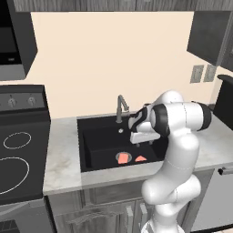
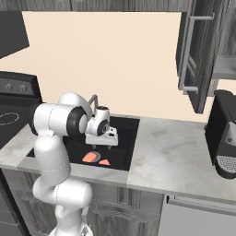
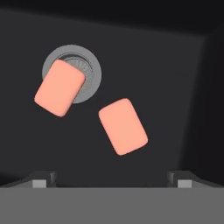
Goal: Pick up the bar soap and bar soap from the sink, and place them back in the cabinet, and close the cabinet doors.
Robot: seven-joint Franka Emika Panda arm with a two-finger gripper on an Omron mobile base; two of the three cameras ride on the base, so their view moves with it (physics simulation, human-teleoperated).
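Two salmon-orange bar soaps lie on the floor of the black sink (image 1: 98, 136). One bar soap (image 3: 59, 87) rests partly over the round silver drain (image 3: 94, 72); the other bar soap (image 3: 123, 126) lies just beside it. The same soaps show as one bar (image 1: 123, 158) next to another (image 1: 141, 158), and again as one bar (image 2: 91, 157) beside a second (image 2: 104, 162). My gripper (image 1: 143, 143) (image 2: 102, 144) (image 3: 113, 180) hangs above them inside the basin, pointing down, open and holding nothing. The dark wall cabinet (image 2: 226, 64) at the upper right has a door (image 2: 193, 55) standing open.
A grey gooseneck faucet (image 1: 121, 107) rises behind the sink. A black stovetop (image 1: 18, 154) sits to the left. A black coffee machine (image 2: 223, 133) stands on the marble counter (image 2: 170, 156) at the right, below the cabinet.
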